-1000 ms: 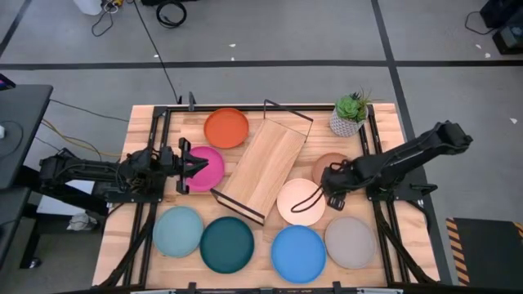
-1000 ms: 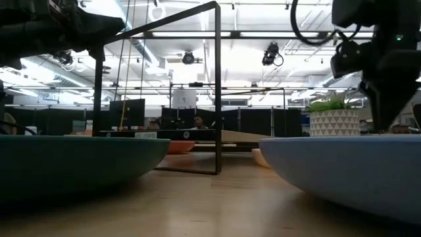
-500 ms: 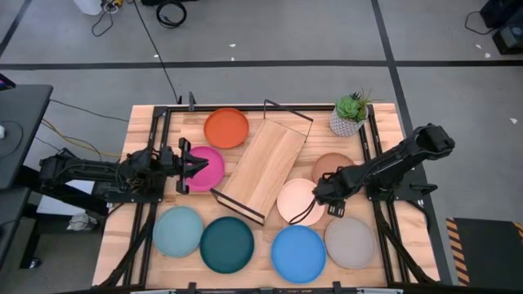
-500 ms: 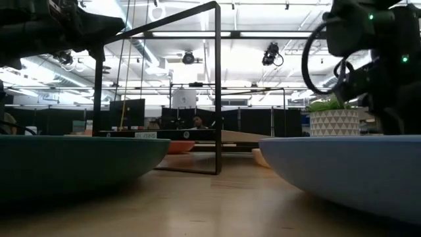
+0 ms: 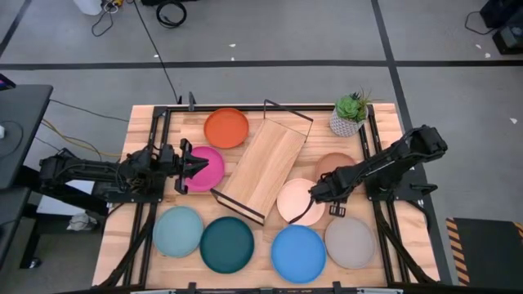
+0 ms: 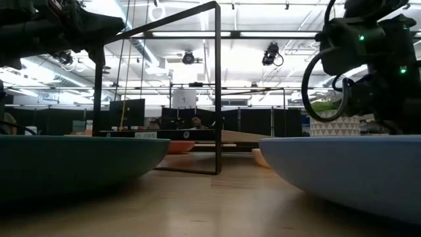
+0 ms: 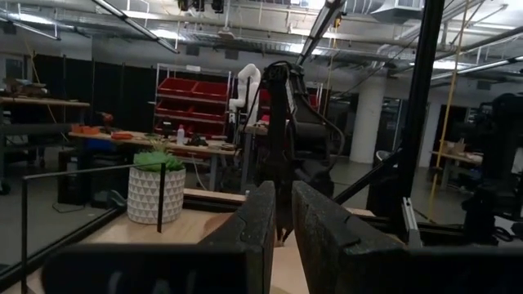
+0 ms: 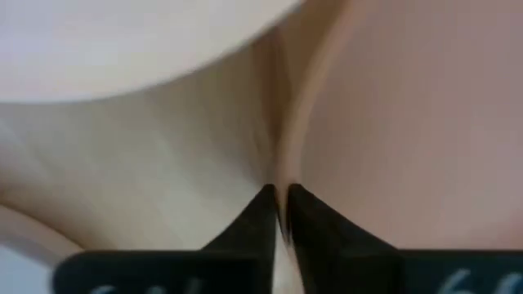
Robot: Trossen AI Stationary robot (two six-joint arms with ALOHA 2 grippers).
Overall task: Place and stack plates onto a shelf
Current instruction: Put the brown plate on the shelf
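The shelf (image 5: pixel 263 169), a light-wood board with black wire end frames, lies slantwise mid-table. The cream plate (image 5: pixel 290 204) rests on the tabletop just right of the shelf's near end. My right gripper (image 5: pixel 313 194) is closing on the brown plate's near rim, and the right wrist view shows the plate's inside (image 8: pixel 409 122). The magenta plate (image 5: pixel 208 167) lies left of the shelf. My left gripper (image 5: pixel 196 166) hovers shut above the magenta plate's left part, with its fingers (image 7: pixel 261 220) level and nothing between them. My right gripper (image 8: pixel 282 222) is closing on the brown plate's thin rim (image 8: pixel 282 192) at its near side, one finger inside the plate and one outside. The fingers slant down from the table's right. The high view shows the plate lying flat on the table.
The orange plate (image 5: pixel 226 128) lies at the far left and the brown plate (image 5: pixel 335 163) beside my right arm. Pale blue (image 5: pixel 178 231), dark teal (image 5: pixel 227 244), bright blue (image 5: pixel 298 253) and grey (image 5: pixel 350 242) plates line the near edge. A potted plant (image 5: pixel 350 114) stands far right.
My right gripper has moved slightly toward the table's near edge and down onto the brown plate's near rim. The right arm has folded in closer to the shelf.
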